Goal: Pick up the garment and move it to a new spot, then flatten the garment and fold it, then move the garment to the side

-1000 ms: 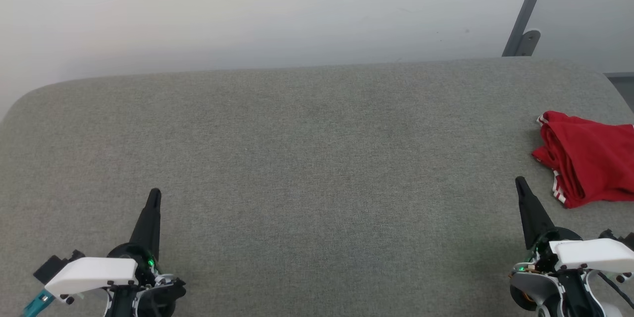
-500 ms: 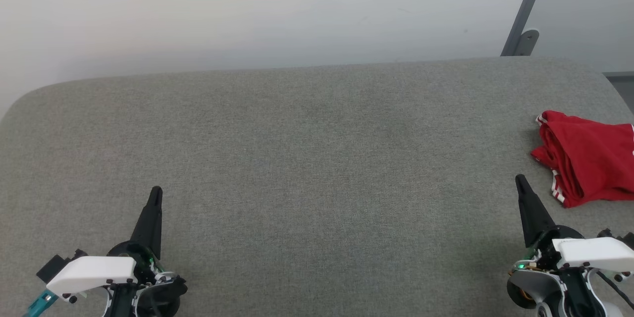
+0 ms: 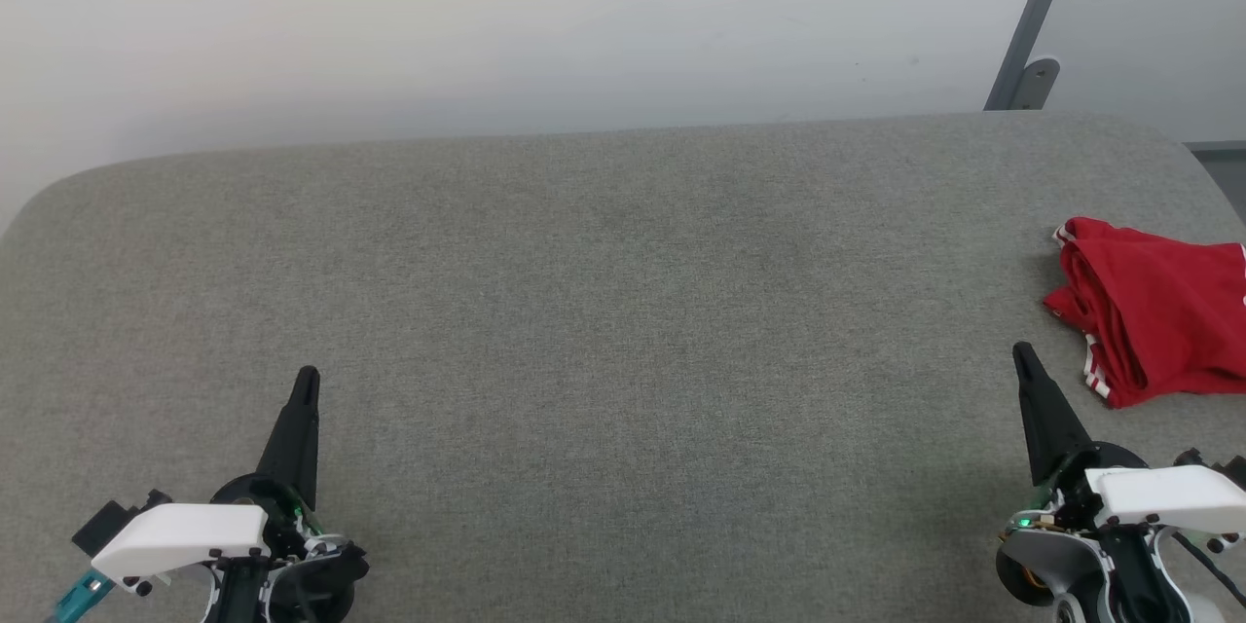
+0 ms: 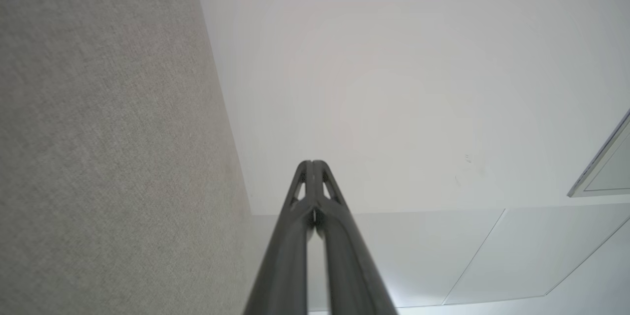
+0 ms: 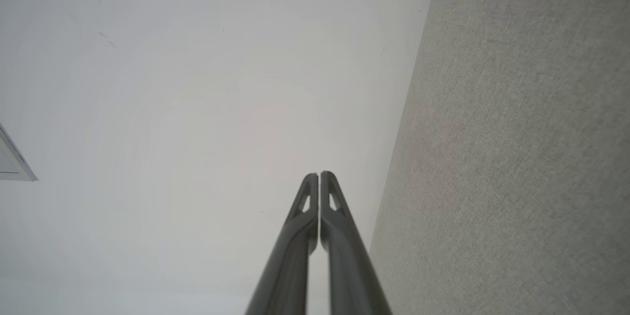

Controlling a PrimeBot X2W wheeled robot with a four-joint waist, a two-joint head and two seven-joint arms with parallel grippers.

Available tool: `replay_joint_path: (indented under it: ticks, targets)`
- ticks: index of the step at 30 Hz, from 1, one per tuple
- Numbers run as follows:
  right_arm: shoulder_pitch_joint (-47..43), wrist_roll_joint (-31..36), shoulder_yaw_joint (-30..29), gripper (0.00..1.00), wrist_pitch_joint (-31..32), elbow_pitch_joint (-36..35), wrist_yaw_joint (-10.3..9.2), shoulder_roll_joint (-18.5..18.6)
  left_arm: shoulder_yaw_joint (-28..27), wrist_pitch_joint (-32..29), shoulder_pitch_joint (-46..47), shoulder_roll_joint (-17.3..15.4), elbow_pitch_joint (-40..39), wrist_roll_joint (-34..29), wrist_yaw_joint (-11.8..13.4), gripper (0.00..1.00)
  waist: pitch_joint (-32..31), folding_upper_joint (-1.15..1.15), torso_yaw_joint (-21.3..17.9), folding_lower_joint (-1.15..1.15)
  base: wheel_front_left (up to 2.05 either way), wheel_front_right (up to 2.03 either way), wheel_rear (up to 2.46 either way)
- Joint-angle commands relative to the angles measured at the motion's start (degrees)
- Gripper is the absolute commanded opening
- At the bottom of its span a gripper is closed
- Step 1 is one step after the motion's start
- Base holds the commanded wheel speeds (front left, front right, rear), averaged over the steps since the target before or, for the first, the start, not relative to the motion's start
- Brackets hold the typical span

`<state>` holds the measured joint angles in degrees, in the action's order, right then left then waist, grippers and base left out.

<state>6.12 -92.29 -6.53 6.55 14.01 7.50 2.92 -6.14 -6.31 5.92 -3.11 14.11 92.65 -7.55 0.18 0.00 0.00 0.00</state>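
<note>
Head view: left tool (image 3: 306, 382), right tool (image 3: 1023, 357) closed, empty; garment (image 3: 1158, 311) near right, on grey surface (image 3: 623, 311).

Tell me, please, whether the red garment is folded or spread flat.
Folded: the garment lies as a layered bundle at the right of the grey surface.

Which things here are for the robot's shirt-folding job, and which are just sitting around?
For the job: red garment, bunched at the right; left gripper, shut; right gripper, shut; grey table.
Just there: metal post; white wall.
</note>
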Motion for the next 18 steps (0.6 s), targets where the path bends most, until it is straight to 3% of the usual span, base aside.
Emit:
replay_joint_path:
  ticks: [1, 18]
  targets:
    - [0.2, -0.2, 0.0, 0.00, 0.1, 0.1, -0.02, -0.1, -0.2, -0.2, 0.7, 0.1, 0.0, 0.0, 0.1, 0.00, 0.0, 0.00, 0.0, 0.00, 0.00, 0.00, 0.00]
    - [0.2, -0.2, 0.0, 0.00, 0.1, 0.1, -0.02, -0.1, -0.3, -0.3, 0.7, 0.2, 0.0, -0.1, 0.1, 0.00, 0.0, 0.00, 0.0, 0.00, 0.00, 0.00, 0.00]
